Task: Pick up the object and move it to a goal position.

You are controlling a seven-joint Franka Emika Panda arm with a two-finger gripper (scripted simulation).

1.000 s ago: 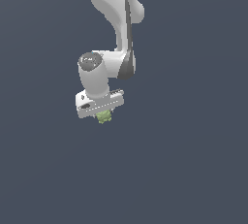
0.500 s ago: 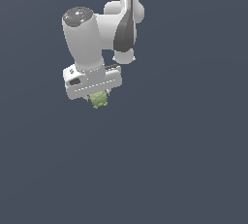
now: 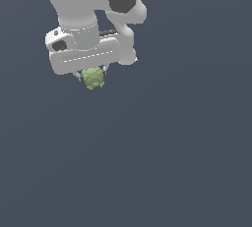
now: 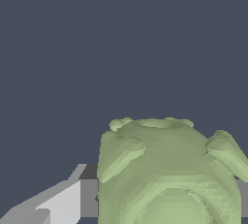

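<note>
The object (image 3: pixel 93 78) is a small lumpy olive-green thing hanging just under the white hand of my arm, in the upper left of the exterior view. My gripper (image 3: pixel 92 76) is shut on it, with only short grey finger stubs showing at its sides. In the wrist view the object (image 4: pixel 167 174) fills much of the picture, bumpy and rounded, and one grey-white finger (image 4: pixel 68 201) presses against its side. The other finger is mostly hidden behind the object. No goal marker shows in either view.
A plain dark grey-blue surface (image 3: pixel 172 162) fills the rest of both views. No other objects or edges show.
The arm has carried the object upward and toward the exterior view's left, and the arm now looks larger in that view. The grip on the object has stayed shut.
</note>
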